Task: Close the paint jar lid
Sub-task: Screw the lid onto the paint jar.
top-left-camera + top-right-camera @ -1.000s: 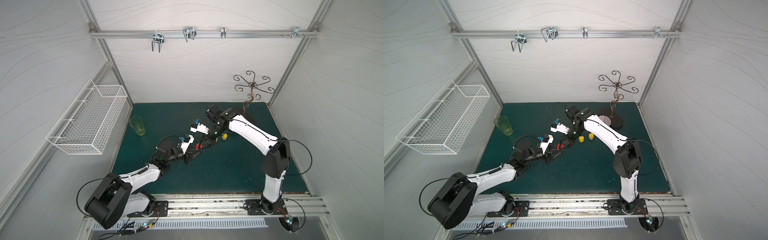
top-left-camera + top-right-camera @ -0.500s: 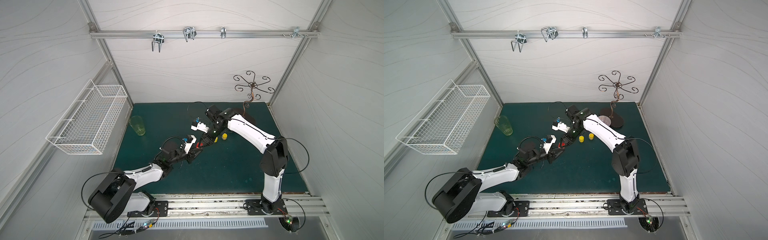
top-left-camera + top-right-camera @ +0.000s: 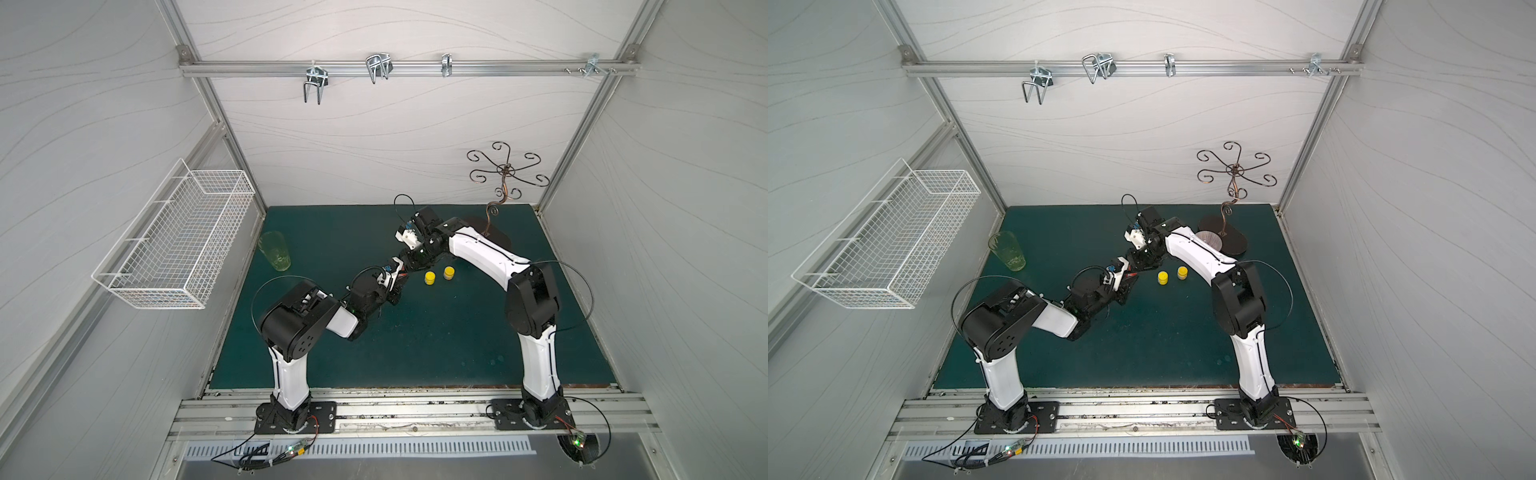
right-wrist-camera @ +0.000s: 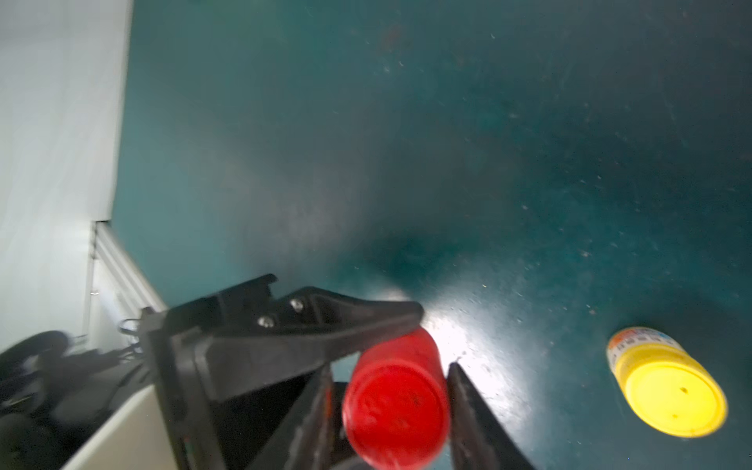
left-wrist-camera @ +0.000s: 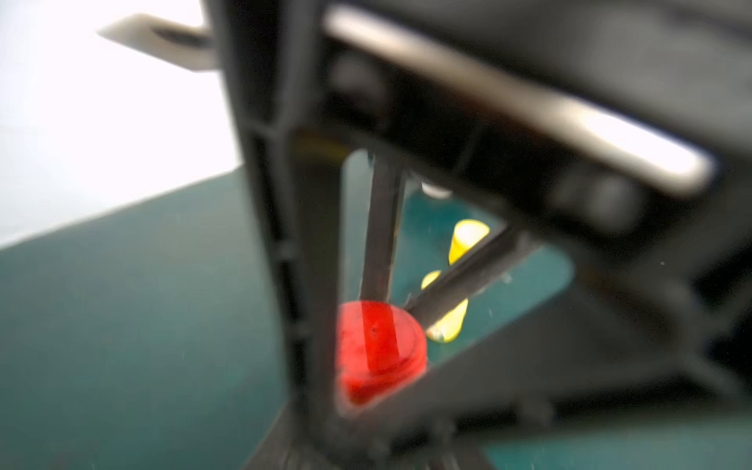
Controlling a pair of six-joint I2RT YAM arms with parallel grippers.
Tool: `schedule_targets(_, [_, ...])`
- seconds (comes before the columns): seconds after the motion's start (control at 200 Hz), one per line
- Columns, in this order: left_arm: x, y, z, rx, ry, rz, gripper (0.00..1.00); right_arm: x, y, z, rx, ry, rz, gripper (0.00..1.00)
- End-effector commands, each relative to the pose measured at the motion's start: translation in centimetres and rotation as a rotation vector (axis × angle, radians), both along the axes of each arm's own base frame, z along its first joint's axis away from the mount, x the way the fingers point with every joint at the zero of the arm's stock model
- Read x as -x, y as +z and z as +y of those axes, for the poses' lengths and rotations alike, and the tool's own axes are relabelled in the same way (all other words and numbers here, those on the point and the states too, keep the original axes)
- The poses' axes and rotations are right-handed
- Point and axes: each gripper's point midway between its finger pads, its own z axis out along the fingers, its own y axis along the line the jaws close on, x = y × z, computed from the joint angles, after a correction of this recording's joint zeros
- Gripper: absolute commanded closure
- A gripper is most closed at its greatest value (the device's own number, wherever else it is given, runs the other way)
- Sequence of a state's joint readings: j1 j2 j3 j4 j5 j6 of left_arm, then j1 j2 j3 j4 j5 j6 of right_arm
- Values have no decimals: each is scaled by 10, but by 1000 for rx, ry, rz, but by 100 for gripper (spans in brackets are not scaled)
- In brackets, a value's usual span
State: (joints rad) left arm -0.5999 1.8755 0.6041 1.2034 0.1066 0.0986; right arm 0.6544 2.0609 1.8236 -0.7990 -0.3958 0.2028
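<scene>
Left gripper (image 3: 398, 279) pinches the red plastic paint jar (image 4: 407, 346) over the far half of the green table surface (image 4: 407, 162); I judge it light, rigid and slick, best taken around its lid (image 4: 396, 411), which right gripper (image 4: 390, 376) fingers flank, contact unclear.

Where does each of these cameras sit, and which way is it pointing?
Top views: pair high over the arms' bases, looking down on the green table; both arms whole.
Left wrist: on the left arm, facing the red paint jar; the right end effector crowds the frame.
Right wrist: on the right arm, looking down on the lid between its fingers; the left end effector grips the jar.
Shared: both wrist views show that jar and a yellow jar.
</scene>
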Motion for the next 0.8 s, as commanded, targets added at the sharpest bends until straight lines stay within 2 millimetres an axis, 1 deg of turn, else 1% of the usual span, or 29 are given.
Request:
schedule_targets(0.0, [7,73,-15,135,-68,-225,100,26,52,18,-175,91,1,42])
schedule_targets(0.16, [27,73,-3,154,-100,-190,100,41,74,-11,-160,127,-39,31])
schedule_targets(0.31, [41,73,2,169,-124,-167,100,54,91,-30,-140,152,-79,29])
schedule_targets(0.435, [53,76,7,174,-135,-169,100,61,93,-43,-89,142,-88,28])
schedule_targets(0.52, [59,81,10,182,-138,-175,100,67,95,-44,-86,149,-91,28])
schedule_targets(0.58, [64,83,10,187,-150,-178,100,77,98,-40,-90,189,-104,28])
schedule_targets(0.69, [74,88,7,192,-172,-189,100,89,94,-32,-75,242,-112,27])
schedule_targets(0.79, [83,90,4,198,-191,-189,100,94,88,-27,-48,286,-128,27])
